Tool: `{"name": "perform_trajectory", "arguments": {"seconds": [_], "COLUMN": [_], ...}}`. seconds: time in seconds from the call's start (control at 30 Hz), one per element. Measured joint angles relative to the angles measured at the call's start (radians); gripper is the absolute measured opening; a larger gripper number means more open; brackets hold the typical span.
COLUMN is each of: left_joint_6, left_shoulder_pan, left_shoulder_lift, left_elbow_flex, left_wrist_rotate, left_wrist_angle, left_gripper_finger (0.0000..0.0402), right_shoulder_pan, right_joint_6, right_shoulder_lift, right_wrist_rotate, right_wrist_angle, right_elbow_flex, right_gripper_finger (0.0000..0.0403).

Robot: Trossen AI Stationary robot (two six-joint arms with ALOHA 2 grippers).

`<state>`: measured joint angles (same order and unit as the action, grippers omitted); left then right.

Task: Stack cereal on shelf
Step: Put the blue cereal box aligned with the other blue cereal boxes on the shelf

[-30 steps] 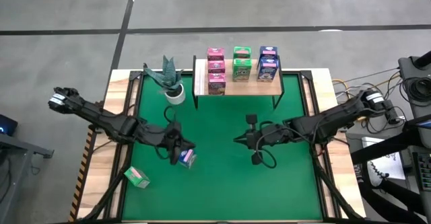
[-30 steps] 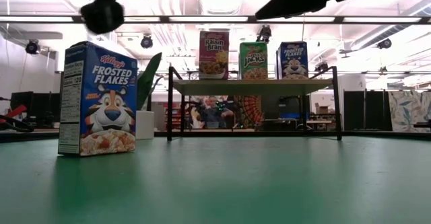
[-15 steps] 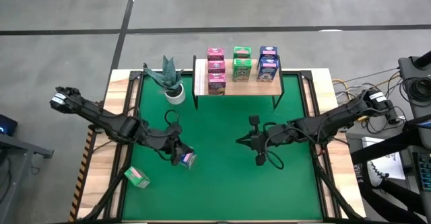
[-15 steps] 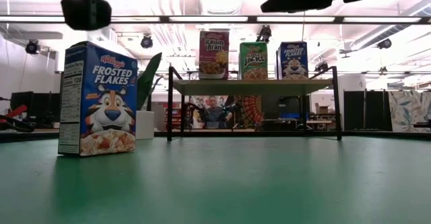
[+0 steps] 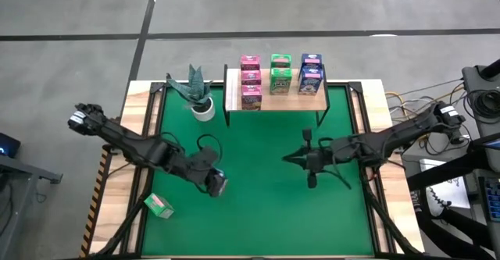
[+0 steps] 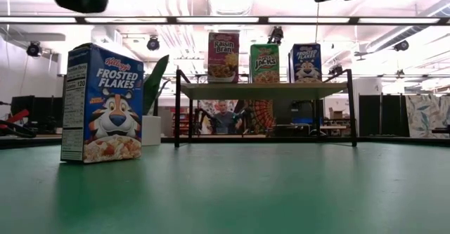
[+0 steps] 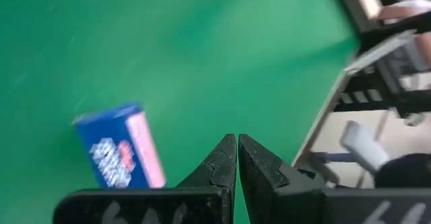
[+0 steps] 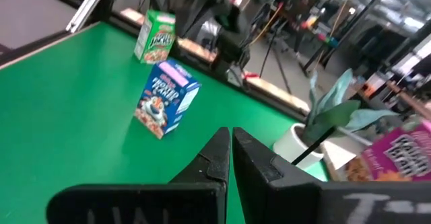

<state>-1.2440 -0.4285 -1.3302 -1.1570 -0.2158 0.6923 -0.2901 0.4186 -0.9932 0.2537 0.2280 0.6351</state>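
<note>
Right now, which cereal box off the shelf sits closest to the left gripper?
The blue Frosted Flakes box, standing on the green mat beside the shut left gripper. The other loose one, the green box, stands farther off on the wooden table edge.

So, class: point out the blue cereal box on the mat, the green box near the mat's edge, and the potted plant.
blue cereal box [image 6: 102, 104], low view, printed front
green box [image 5: 159, 206], high view, top face
potted plant [image 5: 203, 108], high view, white pot

"Kellogg's Frosted Flakes" on blue box [image 6: 102, 104]; "Raisin Bran" on pink box [image 6: 223, 57].

blue frosted flakes box [image 6: 103, 103] on green mat [image 6: 281, 192].
</note>
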Motion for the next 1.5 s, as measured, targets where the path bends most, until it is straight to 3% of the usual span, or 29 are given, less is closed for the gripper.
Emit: {"name": "perform_trajectory", "arguments": {"seconds": [0.23, 0.37, 0.5, 0.77, 0.93, 1.5], "left_joint_6": [-0.079, -0.078, -0.084, -0.117, -0.125, -0.136], "left_shoulder_pan": [0.000, 0.001, 0.004, 0.007, 0.008, 0.008], "left_shoulder_lift": [-0.116, -0.183, -0.241, -0.329, -0.345, -0.350], "left_elbow_flex": [-0.157, -0.226, -0.271, -0.322, -0.307, -0.198], "left_wrist_rotate": [0.032, 0.032, 0.046, 0.034, 0.009, -0.040], "left_wrist_angle": [0.295, 0.380, 0.428, 0.547, 0.543, 0.419], "left_gripper_finger": [0.0000, 0.0018, 0.0071, 0.0215, 0.0264, 0.0233], "right_shoulder_pan": [0.000, 0.000, 0.000, 0.000, 0.000, 0.000], "right_joint_6": [0.053, 0.081, 0.115, 0.126, 0.132, 0.132], "right_shoulder_lift": [0.113, 0.158, 0.203, 0.255, 0.261, 0.259], "right_wrist_rotate": [-0.067, -0.092, -0.098, -0.101, -0.101, -0.101], "right_wrist_angle": [0.032, 0.040, 0.039, 0.039, 0.039, 0.039], "right_elbow_flex": [-0.042, -0.055, -0.072, -0.104, -0.109, -0.109], "right_gripper_finger": [0.0009, 0.0009, 0.0009, 0.0009, 0.0009, 0.0009]}}
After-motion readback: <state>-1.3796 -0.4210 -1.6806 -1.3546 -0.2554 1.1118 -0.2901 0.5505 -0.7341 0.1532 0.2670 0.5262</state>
